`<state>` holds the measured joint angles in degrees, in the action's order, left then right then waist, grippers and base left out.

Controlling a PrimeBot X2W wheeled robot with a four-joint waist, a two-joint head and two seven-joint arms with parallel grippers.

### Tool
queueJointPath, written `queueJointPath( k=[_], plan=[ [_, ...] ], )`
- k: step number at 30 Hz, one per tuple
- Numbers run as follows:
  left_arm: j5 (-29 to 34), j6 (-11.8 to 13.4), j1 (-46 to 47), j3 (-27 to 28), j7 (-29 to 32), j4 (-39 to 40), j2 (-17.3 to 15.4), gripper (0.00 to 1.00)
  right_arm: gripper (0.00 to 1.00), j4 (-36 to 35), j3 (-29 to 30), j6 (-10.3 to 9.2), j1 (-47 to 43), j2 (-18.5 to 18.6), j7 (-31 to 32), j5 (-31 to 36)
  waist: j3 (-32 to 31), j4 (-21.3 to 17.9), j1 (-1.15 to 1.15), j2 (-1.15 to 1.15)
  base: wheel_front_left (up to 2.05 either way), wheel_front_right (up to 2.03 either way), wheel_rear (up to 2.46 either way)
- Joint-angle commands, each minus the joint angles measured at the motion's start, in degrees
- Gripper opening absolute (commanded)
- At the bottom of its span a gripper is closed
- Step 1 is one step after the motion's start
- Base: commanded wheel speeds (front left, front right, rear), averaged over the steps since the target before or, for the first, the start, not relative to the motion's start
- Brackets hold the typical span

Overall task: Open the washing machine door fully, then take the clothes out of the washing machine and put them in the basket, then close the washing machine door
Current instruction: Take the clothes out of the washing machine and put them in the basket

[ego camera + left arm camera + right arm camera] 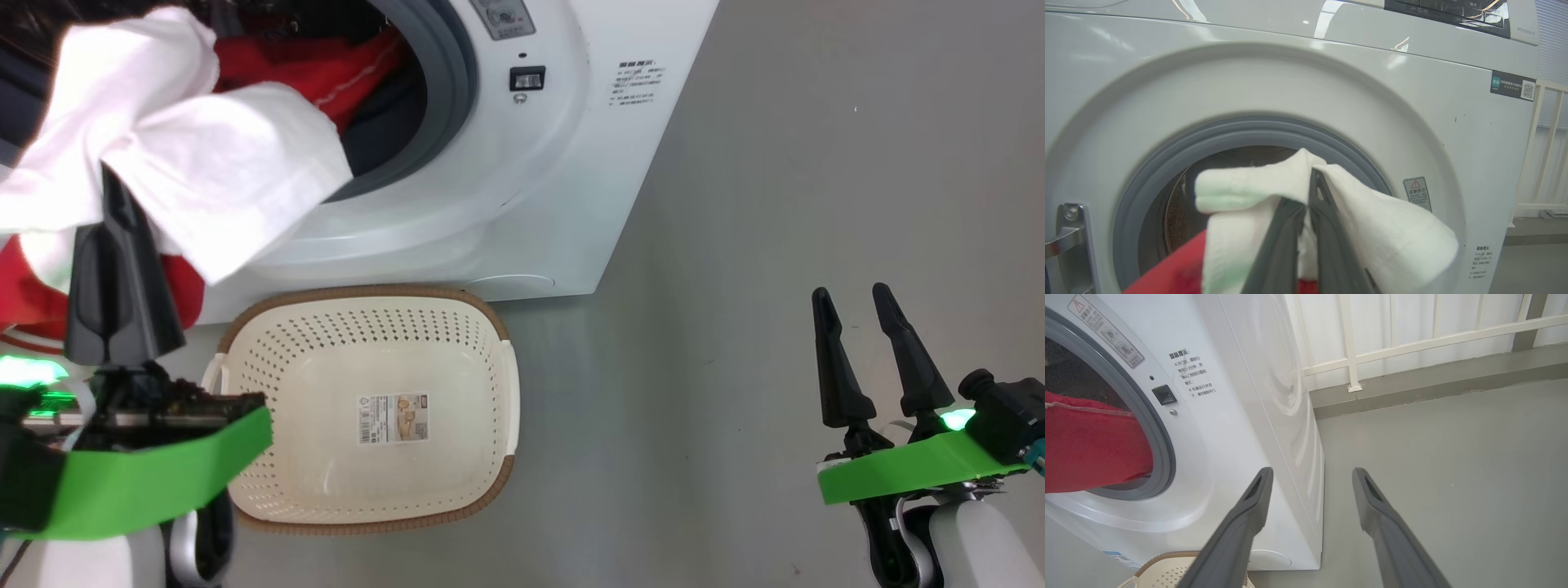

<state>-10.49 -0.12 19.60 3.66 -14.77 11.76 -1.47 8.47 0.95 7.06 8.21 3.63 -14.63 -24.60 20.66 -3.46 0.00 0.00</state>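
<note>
Left claw point(1305, 191) pinches the clothes point(1380, 228); right claw point(851, 292) gapes wide.

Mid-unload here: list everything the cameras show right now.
washing machine: one, white with a grey ring, behind the basket, mouth open.
clothes: one bundle, red and white, trailing out of the drum mouth.
basket: one, cream with a brown rim, on the floor in front of the machine.
label sticker: one, white paper, on the basket bottom.
floor: grey, around the machine.
railing: one, white, beyond the machine's side.
left gripper: one, dark fingers, shut on the white part of the clothes.
right gripper: one, dark fingers, open, holding nothing, over the floor.
</note>
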Motion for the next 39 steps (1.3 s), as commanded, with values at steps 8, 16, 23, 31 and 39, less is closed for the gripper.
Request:
queueJointPath(
  k=[8, 16, 23, 31, 39],
  plan=[
    [-2.4, 1.5, -3.7, -0.5, -0.2, -4.2, -1.4, 0.0, 1.0, -1.4, -2.1, 0.43, -0.2, 0.6, -0.4, 0.1, 0.6, -0.3, 0.0, 0.0, 0.0, 0.0, 0.0],
    [-5.6, -0.5, -3.6, -0.4, -0.2, -19.3, -1.4, 0.0, 1.0, -1.8, -2.0, 0.43, 1.0, 0.4, -0.4, 0.0, 3.6, -0.8, 0.0, 0.0, 0.0, 0.0, 0.0],
    [-4.4, -2.5, 0.9, 0.2, -0.2, -30.5, -1.4, 0.04, 1.0, -2.4, -1.7, 0.43, 2.8, 0.1, -0.4, -0.1, 7.6, -1.2, 0.0, 0.0, 0.0, 0.0, 0.0],
    [-1.7, -4.1, 8.2, 0.9, -0.2, -41.7, -1.4, 0.2, 1.0, -2.8, -1.6, 0.43, 5.0, -0.3, -0.4, -0.4, 12.4, -2.3, 0.0, 0.0, 0.0, 0.0, 0.0],
    [0.6, -4.2, 14.6, 0.0, -0.2, -49.3, -1.4, 0.26, 1.0, -3.3, -1.6, 0.43, 7.0, -0.5, -0.4, -0.5, 16.3, -2.9, 0.0, 0.0, 0.0, 0.0, 0.0]
  ],
)
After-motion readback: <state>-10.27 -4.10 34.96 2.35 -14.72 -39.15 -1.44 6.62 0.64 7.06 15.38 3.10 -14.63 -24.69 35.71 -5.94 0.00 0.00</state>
